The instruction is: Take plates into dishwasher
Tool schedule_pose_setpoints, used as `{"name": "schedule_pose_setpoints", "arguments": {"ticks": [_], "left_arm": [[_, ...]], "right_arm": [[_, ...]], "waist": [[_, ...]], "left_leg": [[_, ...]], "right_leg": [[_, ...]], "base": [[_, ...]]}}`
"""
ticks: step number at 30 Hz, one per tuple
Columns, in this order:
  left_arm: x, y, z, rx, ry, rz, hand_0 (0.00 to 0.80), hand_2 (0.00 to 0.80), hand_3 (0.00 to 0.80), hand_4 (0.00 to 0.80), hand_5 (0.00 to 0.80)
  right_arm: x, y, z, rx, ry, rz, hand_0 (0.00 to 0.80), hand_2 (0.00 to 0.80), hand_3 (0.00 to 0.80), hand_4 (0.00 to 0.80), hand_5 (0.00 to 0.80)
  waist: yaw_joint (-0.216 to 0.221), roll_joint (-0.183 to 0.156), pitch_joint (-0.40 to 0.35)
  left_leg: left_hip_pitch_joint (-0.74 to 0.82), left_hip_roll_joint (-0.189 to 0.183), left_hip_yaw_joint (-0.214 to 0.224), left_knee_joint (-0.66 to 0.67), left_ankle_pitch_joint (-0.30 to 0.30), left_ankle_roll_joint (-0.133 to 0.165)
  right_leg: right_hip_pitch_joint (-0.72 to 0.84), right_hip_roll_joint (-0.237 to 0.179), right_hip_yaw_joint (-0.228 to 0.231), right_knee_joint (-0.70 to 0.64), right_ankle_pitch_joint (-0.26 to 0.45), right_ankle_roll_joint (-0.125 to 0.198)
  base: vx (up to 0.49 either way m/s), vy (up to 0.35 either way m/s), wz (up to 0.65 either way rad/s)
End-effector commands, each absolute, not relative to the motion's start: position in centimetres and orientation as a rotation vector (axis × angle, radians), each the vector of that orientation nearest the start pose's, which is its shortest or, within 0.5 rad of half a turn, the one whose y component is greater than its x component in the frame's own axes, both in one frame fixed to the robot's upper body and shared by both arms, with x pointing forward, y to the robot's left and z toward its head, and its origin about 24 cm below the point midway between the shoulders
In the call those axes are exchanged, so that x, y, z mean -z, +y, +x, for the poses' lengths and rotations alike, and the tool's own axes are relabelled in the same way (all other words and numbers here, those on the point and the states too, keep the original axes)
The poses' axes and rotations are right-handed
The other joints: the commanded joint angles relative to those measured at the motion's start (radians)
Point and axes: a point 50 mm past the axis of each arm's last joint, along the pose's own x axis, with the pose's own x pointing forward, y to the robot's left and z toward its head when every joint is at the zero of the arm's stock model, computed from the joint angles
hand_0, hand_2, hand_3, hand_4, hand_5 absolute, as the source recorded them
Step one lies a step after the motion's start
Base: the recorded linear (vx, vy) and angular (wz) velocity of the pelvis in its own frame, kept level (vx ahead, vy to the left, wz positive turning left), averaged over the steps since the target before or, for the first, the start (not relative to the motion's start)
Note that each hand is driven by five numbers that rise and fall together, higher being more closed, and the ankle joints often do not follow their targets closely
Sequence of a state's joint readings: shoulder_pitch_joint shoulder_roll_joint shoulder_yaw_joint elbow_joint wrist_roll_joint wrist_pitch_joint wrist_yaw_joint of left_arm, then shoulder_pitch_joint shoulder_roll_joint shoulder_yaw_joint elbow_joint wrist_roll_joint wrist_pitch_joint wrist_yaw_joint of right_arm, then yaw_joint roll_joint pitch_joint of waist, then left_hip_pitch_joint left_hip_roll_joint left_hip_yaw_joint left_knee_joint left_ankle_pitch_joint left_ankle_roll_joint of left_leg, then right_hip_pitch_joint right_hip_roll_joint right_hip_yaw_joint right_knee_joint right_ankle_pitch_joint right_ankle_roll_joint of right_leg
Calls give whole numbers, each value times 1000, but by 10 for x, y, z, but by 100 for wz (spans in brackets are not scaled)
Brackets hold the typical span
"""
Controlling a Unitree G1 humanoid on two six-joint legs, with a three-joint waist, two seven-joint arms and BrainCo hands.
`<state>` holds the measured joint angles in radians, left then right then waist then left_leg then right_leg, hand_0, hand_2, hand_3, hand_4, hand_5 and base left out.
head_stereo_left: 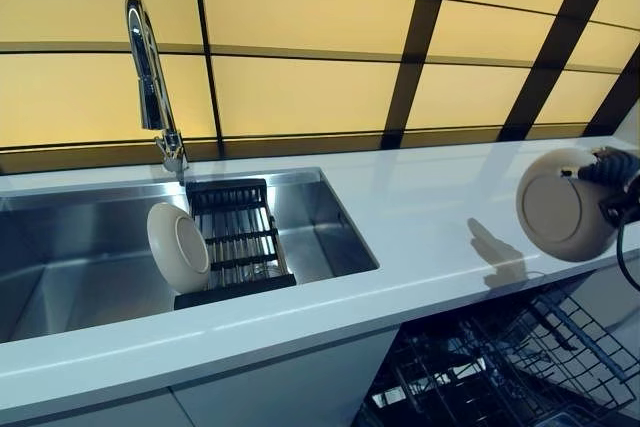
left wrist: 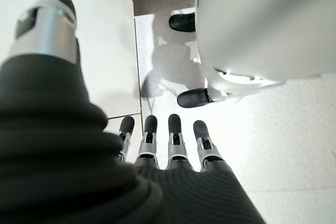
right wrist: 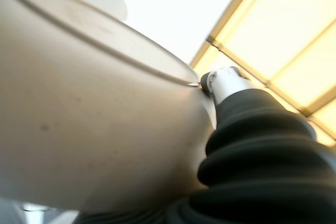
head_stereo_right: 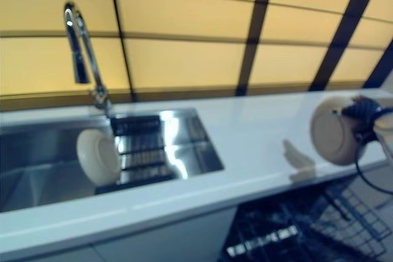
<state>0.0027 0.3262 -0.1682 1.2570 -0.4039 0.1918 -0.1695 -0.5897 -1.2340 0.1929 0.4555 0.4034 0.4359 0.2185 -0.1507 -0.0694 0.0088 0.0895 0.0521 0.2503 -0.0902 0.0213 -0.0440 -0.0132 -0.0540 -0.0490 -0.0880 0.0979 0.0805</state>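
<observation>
**Here: one plate held above the table, one left in the sink**

Here my right hand (head_stereo_left: 612, 179) grips a cream plate (head_stereo_left: 562, 205) by its rim, its underside turned toward the sink, held in the air above the white table, not yet over the open dishwasher rack (head_stereo_left: 500, 367); in the right wrist view the plate fills most of the frame, with one finger (right wrist: 227, 83) pressed at its foot ring; a second cream plate (head_stereo_left: 178, 246) stands on edge in the steel sink (head_stereo_left: 80, 267), leaning against the black drying rack (head_stereo_left: 237, 237), below the chrome tap (head_stereo_left: 150, 77); my left hand (left wrist: 168, 145) shows only in its own wrist view, fingers straight and holding nothing, hanging over the floor beside a white cabinet front (left wrist: 113, 51).
</observation>
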Motion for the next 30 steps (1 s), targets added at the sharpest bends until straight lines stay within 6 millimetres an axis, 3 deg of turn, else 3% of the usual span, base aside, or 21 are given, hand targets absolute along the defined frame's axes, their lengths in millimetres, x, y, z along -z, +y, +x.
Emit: {"name": "schedule_pose_setpoints", "arguments": {"ticks": [1, 11, 19, 30], "left_arm": [[154, 275, 68, -195, 1404, -67, 0, 0, 0, 0, 0], [154, 273, 67, -197, 1379, -95, 0, 0, 0, 0, 0], [154, 272, 72, -182, 1369, -86, 0, 0, 0, 0, 0], [154, 265, 85, -167, 1325, -120, 0, 0, 0, 0, 0]], "right_arm": [[-246, -386, 292, 248, 248, -740, 800, 800, 800, 800, 800], [-191, -381, 274, 112, 380, -759, 800, 800, 800, 800, 800], [-172, -375, 264, 24, 457, -741, 800, 800, 800, 800, 800], [-137, -332, 265, -123, 462, -696, 800, 800, 800, 800, 800]], "waist": [[-2, -33, 30], [-40, 11, 77], [-62, 25, 92], [-79, 60, 119]], "left_leg": [[30, -22, -33, 3, -65, 2], [2, -8, -13, 3, -50, -9], [-7, 3, -2, 3, -42, -22], [-18, 6, 3, 3, -34, -30]], "right_leg": [[7, -22, 35, 3, 33, 88], [-19, -11, 46, 1, 26, 75], [-26, -8, 40, 1, 21, 71], [-34, -8, 41, 1, 15, 66]], "base": [[-34, -65, -15], [-55, -48, -8], [-44, -36, -2], [-33, 0, -2]]}}
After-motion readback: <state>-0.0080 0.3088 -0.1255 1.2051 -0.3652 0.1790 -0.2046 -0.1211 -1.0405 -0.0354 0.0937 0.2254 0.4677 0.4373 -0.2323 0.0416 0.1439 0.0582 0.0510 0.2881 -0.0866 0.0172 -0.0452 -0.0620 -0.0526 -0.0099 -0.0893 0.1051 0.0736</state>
